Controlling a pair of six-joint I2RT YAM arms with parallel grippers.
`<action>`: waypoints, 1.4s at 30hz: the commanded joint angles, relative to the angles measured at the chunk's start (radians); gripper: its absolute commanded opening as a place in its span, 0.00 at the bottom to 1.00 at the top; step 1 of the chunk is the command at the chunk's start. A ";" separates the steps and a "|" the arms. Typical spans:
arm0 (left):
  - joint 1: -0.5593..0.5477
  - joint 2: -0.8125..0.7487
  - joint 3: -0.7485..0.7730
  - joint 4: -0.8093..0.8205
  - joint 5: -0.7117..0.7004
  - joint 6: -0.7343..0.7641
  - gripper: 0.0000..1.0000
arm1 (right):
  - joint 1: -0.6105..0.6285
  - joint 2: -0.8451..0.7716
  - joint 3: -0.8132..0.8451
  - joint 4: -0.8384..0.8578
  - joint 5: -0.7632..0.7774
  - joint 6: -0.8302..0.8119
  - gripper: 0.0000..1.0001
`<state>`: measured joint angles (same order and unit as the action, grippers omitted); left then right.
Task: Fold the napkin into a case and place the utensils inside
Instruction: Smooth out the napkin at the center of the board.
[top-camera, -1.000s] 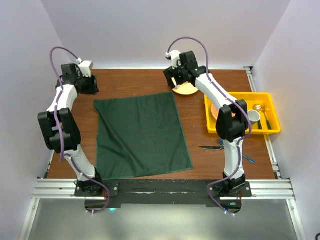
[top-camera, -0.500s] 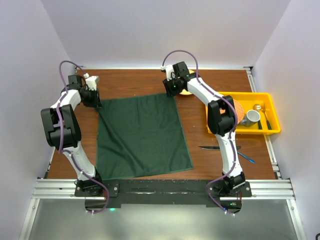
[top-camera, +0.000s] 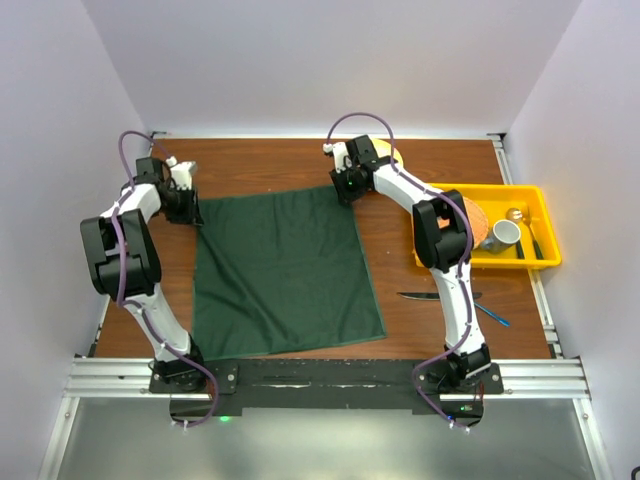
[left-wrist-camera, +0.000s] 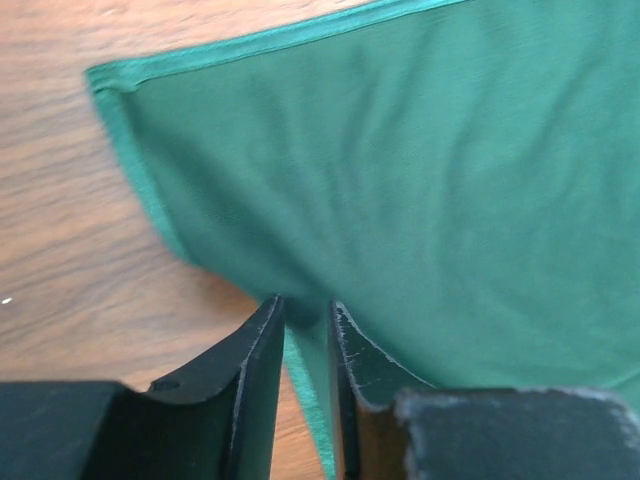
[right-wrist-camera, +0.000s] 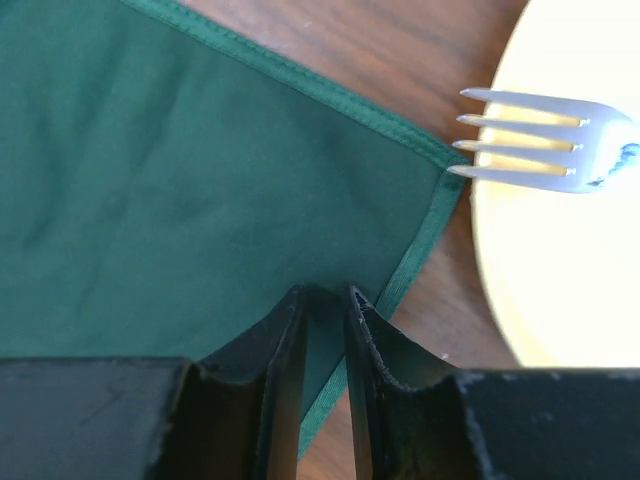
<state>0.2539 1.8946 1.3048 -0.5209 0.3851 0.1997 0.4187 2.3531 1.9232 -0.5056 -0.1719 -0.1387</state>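
The dark green napkin (top-camera: 285, 270) lies spread flat on the wooden table. My left gripper (top-camera: 188, 205) is down at its far left corner. In the left wrist view its jaws (left-wrist-camera: 305, 305) stand narrow, pinching a raised bit of the napkin (left-wrist-camera: 400, 180) by the hem. My right gripper (top-camera: 345, 188) is at the far right corner, its jaws (right-wrist-camera: 325, 292) likewise closed on the napkin (right-wrist-camera: 180, 180) just inside the hem. The dark-handled knife (top-camera: 425, 296) and the blue fork (top-camera: 492, 316) lie on the table right of the cloth, partly behind the right arm.
A pale yellow plate (right-wrist-camera: 570, 260) with a metal fork (right-wrist-camera: 540, 150) on it sits just past the napkin's far right corner. A yellow bin (top-camera: 500, 188) at the right holds a mug (top-camera: 507, 235) and metal cutlery. White walls enclose the table.
Both grippers came down and inward from the back of the table onto the napkin's far corners. Their jaws narrowed onto the cloth.
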 joint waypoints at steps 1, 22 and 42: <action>0.033 0.050 0.053 -0.002 -0.045 -0.014 0.34 | 0.003 -0.017 -0.041 0.029 0.063 -0.022 0.24; 0.093 0.181 0.350 -0.044 0.018 -0.019 0.45 | 0.006 -0.068 0.095 0.036 0.002 0.033 0.29; 0.080 -0.060 -0.151 -0.148 0.026 0.188 0.18 | 0.049 -0.069 -0.036 0.047 -0.052 0.031 0.28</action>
<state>0.3302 1.7817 1.1477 -0.6891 0.4721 0.3771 0.4721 2.3215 1.8866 -0.4767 -0.2302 -0.1009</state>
